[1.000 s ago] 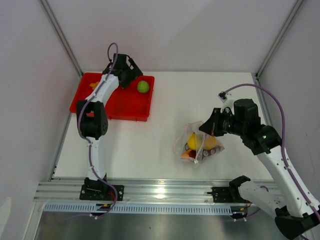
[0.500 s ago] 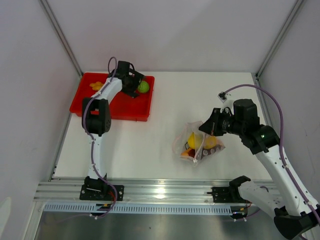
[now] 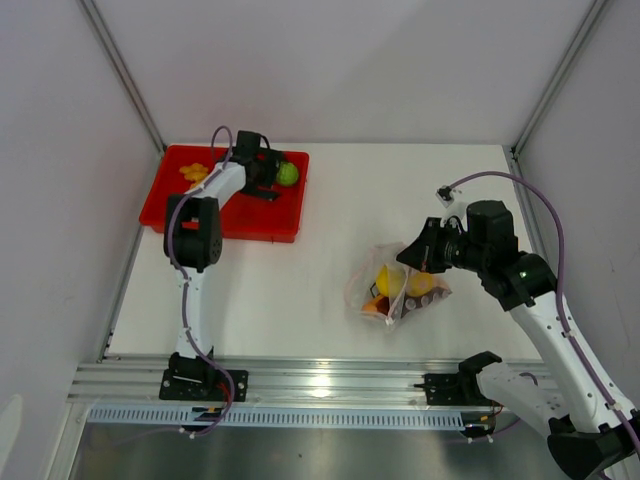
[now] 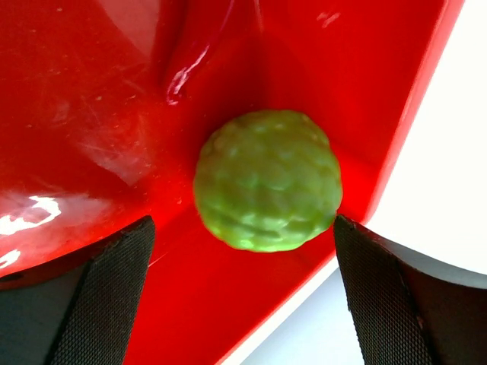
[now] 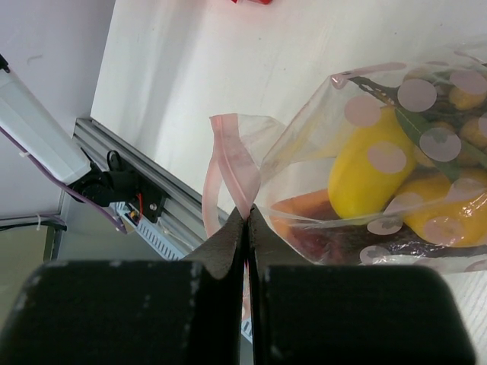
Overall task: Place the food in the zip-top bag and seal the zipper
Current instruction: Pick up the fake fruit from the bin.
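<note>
My left jaws stand spread with the lime (image 4: 266,181) between them in the red tray's (image 4: 76,114) corner. My right jaws pinch the zip-top bag's (image 5: 358,114) pink zipper (image 5: 228,152), yellow fruit (image 5: 373,171) bagged just beyond.

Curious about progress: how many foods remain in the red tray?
3: green lime at the tray's right end, red chili pepper beside it, orange piece at its left end; the left arm may hide others.
</note>
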Controlling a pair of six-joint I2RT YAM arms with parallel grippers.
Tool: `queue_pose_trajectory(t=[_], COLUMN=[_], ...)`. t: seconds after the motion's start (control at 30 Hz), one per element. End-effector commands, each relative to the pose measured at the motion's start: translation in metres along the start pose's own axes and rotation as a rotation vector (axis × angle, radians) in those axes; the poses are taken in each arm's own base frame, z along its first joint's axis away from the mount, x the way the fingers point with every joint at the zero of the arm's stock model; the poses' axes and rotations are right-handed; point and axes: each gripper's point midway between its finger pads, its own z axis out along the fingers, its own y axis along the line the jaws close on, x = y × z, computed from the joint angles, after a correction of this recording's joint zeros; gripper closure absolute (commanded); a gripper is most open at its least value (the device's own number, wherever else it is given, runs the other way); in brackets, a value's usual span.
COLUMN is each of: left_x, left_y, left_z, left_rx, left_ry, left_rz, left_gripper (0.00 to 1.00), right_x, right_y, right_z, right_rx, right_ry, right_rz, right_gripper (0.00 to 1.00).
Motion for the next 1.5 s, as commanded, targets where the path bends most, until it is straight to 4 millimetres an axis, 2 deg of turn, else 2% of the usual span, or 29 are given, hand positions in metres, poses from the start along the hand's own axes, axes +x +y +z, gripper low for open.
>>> queue_pose_trajectory(t=[0.0, 0.23, 0.33, 0.47, 0.53, 0.57, 0.63, 0.67, 0.73, 0.77, 0.83, 0.87, 0.93, 1.0, 1.07, 1.1, 1.13, 1.17, 1.2, 1.23, 1.27, 1.33, 1.37, 1.43, 1.47], left_x=[-0.009, -0.013, -0.015, -0.013, -0.011, -0.011, -0.012, -0.012, -0.012, -0.009, -0.007, -0.003, 0.001, 0.011, 0.019, 0.021, 0.025, 0.025, 0.026, 0.028, 0.027, 0.034, 0.037, 0.051, 0.057], left_y=[-0.028, -0.024, -0.022, -0.024, -0.024, -0.028, -0.030, -0.035, -0.036, -0.029, -0.042, -0.032, -0.044, -0.038, -0.039, -0.046, -0.035, -0.038, -0.022, -0.033, -0.035, -0.025, -0.034, -0.022, -0.021], left_z=[-0.001, 0.012, 0.014, 0.016, 0.017, 0.014, 0.010, 0.004, 0.000, 0.001, -0.014, -0.013, -0.032, -0.041, -0.062, -0.082, -0.086, -0.096, -0.098, -0.123, -0.134, -0.147, -0.171, -0.186, -0.211], left_rx=[0.093, 0.077, 0.073, 0.088, 0.096, 0.109, 0.135, 0.162, 0.191, 0.196, 0.255, 0.256, 0.317, 0.351, 0.389, 0.432, 0.422, 0.444, 0.426, 0.477, 0.497, 0.504, 0.554, 0.566, 0.618], left_ry=[-0.021, -0.038, -0.047, -0.037, -0.029, -0.029, -0.040, -0.047, -0.049, -0.041, -0.036, -0.022, -0.013, 0.006, 0.004, -0.009, -0.007, -0.022, -0.024, -0.039, -0.051, -0.063, -0.086, -0.063, -0.079], left_rz=[-0.069, -0.078, -0.075, -0.063, -0.047, -0.038, -0.003, 0.007, 0.036, 0.043, 0.067, 0.073, 0.105, 0.153, 0.201, 0.221, 0.235, 0.262, 0.269, 0.291, 0.302, 0.341, 0.403, 0.482, 0.543], left_gripper=[0.00, 0.01, 0.06, 0.28, 0.35, 0.44, 0.54, 0.63, 0.73, 0.83, 0.99, 0.99, 0.99, 0.99, 0.99, 0.99, 0.99, 0.99, 0.99, 0.99, 0.99, 0.99, 1.00, 0.99, 0.99], right_x=[-0.007, -0.005, -0.006, -0.007, -0.008, -0.009, -0.009, -0.009, -0.008, -0.009, -0.010, -0.010, -0.011, -0.013, -0.014, -0.016, -0.017, -0.017, -0.019, -0.019, -0.019, -0.021, -0.023, -0.024, -0.025], right_y=[0.003, 0.000, 0.000, 0.002, 0.004, 0.005, 0.005, 0.005, 0.005, 0.005, 0.005, 0.004, 0.004, 0.003, 0.003, 0.004, 0.003, 0.002, 0.002, 0.002, 0.002, 0.003, 0.003, 0.004, 0.005], right_z=[-0.001, 0.001, 0.001, 0.000, -0.001, -0.002, -0.003, -0.003, -0.002, -0.002, -0.002, -0.002, -0.002, -0.002, -0.002, -0.003, -0.002, -0.002, -0.003, -0.003, -0.003, -0.002, -0.002, -0.002, -0.002], right_rx=[-0.021, -0.019, -0.019, -0.023, -0.029, -0.031, -0.032, -0.031, -0.032, -0.033, -0.032, -0.028, -0.025, -0.020, -0.017, -0.016, -0.012, -0.006, -0.003, 0.001, 0.003, 0.001, 0.002, -0.001, -0.002], right_ry=[-0.040, -0.037, -0.040, -0.044, -0.046, -0.048, -0.050, -0.048, -0.044, -0.044, -0.050, -0.053, -0.051, -0.051, -0.054, -0.060, -0.061, -0.060, -0.062, -0.060, -0.061, -0.064, -0.066, -0.061, -0.063], right_rz=[-0.012, -0.004, -0.002, 0.000, 0.002, 0.002, 0.001, 0.000, 0.003, 0.005, 0.005, 0.004, 0.002, 0.000, -0.004, -0.011, -0.013, -0.014, -0.021, -0.022, -0.022, -0.026, -0.026, -0.020, -0.019], right_gripper=[1.00, 1.00, 1.00, 1.00, 1.00, 1.00, 1.00, 1.00, 1.00, 1.00, 1.00, 1.00, 1.00, 1.00, 1.00, 1.00, 1.00, 1.00, 1.00, 1.00, 1.00, 1.00, 1.00, 1.00, 1.00])
